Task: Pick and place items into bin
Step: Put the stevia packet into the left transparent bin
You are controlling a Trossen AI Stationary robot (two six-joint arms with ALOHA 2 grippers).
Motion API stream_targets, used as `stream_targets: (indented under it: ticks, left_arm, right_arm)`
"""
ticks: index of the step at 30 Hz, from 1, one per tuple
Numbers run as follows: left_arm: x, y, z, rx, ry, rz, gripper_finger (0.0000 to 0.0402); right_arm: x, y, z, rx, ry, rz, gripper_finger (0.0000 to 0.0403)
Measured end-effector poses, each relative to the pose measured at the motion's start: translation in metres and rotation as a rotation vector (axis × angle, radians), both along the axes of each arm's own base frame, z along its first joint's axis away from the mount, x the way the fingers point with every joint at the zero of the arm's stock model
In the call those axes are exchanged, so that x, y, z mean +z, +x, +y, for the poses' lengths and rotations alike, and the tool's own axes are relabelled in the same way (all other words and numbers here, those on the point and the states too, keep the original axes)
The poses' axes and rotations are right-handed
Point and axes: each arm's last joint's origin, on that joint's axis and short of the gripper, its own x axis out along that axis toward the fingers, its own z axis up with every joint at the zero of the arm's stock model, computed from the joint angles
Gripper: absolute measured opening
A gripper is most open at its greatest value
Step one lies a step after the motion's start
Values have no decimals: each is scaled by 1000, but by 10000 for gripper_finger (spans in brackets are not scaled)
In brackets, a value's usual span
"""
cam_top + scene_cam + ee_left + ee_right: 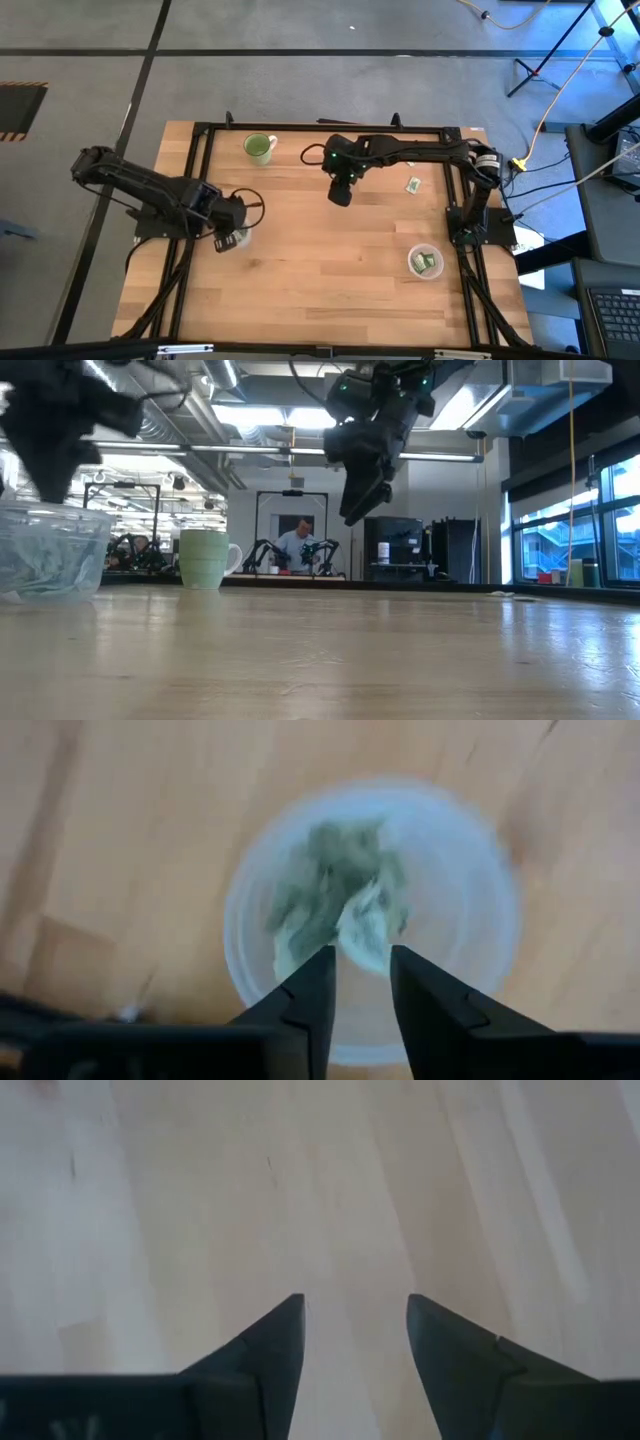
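A clear round bin [470, 860] stands on the wooden table near its left side and holds several green-and-white packets [330, 885]. My left gripper [360, 975] hangs straight over it, pointing down, open, with nothing between its fingers. In the high view the gripper [228, 238] covers most of the bin. One packet [413, 185] lies flat on the table at the right. My right gripper [340, 195] hovers open over bare wood [330, 1200] at the table's far middle, well above the top [355, 510].
A light-green mug [259, 148] stands at the far left of the table. A second clear container [425, 261] with green packets stands near the right edge. The black frame [300, 127] rims the table. Bare wood lies across the middle and near side.
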Motion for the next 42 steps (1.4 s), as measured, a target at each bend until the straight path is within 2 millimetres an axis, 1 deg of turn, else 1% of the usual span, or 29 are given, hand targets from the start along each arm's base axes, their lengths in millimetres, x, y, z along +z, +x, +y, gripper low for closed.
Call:
stream_targets:
  ticks: [3, 7, 9, 11, 13, 16, 18, 21, 24, 30, 31, 34, 37, 42]
  left_arm:
    - [18, 5, 6, -34, 49, -85, 101]
    - [40, 13, 17, -45, 259, -240, 104]
    - [48, 18, 22, -45, 329, -320, 104]
    - [53, 23, 26, -103, 344, -381, 104]
    - [57, 29, 28, -204, 321, -451, 105]
    - [64, 38, 31, -344, 286, -571, 103]
    - [68, 43, 34, -410, 287, -635, 101]
    - [67, 46, 43, -470, 292, -688, 100]
    - [60, 47, 52, -513, 284, -731, 100]
    - [39, 49, 70, -532, 268, -804, 100]
    - [36, 48, 72, -532, 259, -808, 100]
    - [34, 47, 77, -514, 260, -814, 100]
    - [33, 46, 81, -497, 262, -804, 100]
    - [33, 46, 83, -488, 270, -804, 100]
  right_arm:
    - [12, -12, -1, -70, 24, 33, 179]
    - [26, -35, -7, -236, -29, 137, 179]
    - [33, -49, -10, -312, -64, 202, 179]
    - [38, -64, -14, -384, -62, 279, 179]
    - [41, -78, -18, -468, -33, 336, 179]
    - [39, -94, -27, -569, -4, 392, 179]
    - [34, -100, -33, -588, -22, 430, 179]
    - [21, -108, -35, -534, -69, 495, 179]
    - [6, -115, -32, -500, -64, 562, 179]
    - [-25, -132, -24, -484, -40, 694, 179]
    - [-30, -135, -23, -490, -36, 711, 179]
    - [-48, -144, -18, -543, -21, 753, 179]
    - [-65, -151, -15, -614, -13, 757, 179]
    - [-86, -155, -18, -662, -14, 673, 179]
